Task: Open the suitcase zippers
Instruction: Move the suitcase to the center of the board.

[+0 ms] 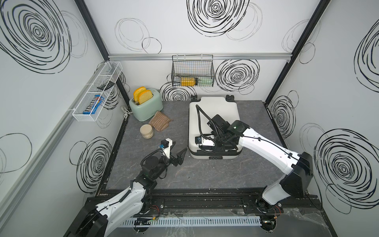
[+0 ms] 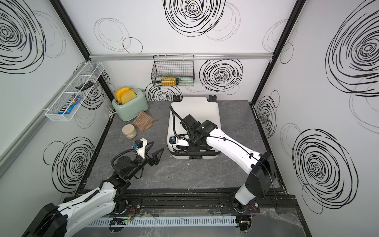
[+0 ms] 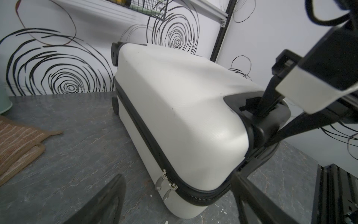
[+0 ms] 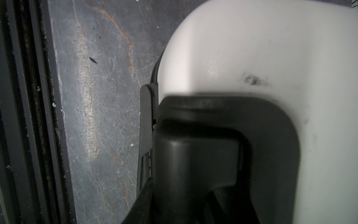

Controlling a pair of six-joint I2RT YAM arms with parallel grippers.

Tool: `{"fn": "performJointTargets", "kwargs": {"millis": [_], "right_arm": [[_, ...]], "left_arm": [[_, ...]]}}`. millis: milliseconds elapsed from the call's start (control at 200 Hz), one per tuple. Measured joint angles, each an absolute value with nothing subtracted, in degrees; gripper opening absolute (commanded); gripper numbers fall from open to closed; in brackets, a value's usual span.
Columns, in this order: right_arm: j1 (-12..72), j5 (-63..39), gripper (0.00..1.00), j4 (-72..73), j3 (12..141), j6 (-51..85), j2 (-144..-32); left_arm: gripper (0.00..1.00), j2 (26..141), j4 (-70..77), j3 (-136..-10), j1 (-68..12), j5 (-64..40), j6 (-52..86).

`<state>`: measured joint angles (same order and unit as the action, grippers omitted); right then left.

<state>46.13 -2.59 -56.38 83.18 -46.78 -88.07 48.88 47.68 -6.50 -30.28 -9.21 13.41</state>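
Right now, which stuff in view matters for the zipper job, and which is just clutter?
Job:
- suitcase
- zippers, pulls together at the near corner
- left end effector, open

Lying about:
- toaster with bread
- jar
- striped cloth
- black wire basket
- white wall rack

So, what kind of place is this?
Probably a robot test booth: panel walls with drawn black swirls, a left arm and right arm mounted on a rail, a toaster and suitcase on one table.
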Motion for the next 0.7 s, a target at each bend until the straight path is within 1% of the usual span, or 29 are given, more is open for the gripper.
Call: {"fn": "performJointTargets", "kwargs": {"millis": [80,185,245,315,340,450,701], "right_arm": [[46.2,-2.4,0.0,-58.2,82.9,-47.2,-86.1],[46.3,-2.0,0.0,-60.8,82.9,-47.5,-83.8],[46.6,-1.7,0.0,-62.4,82.8,-47.7,-82.8],[46.6,-1.5,0.0,-63.6,82.7,-48.0,-82.0],[46.6,-1.5,0.0,-63.9,82.7,-48.1,-81.8],[46.6,-1.4,0.0,-64.2,82.7,-48.5,-80.8],[46.7,-0.9,0.0,-65.4,82.3,-49.5,-79.4]], "left_arm": [[0.86,50.1,52.9,-5.0,-31.4,-11.3,12.6],[0.76,52.3,60.1,-1.2,-33.4,-13.8,10.6],[0.71,53.6,61.5,-0.6,-34.7,-15.3,8.5],[0.69,54.3,62.7,-0.6,-36.4,-16.9,5.8],[0.67,54.3,63.0,-0.6,-37.0,-17.1,4.8],[0.56,54.1,62.7,-0.6,-39.8,-17.7,0.0],[0.48,53.0,53.0,-2.7,-46.9,-11.4,-8.7]]}}
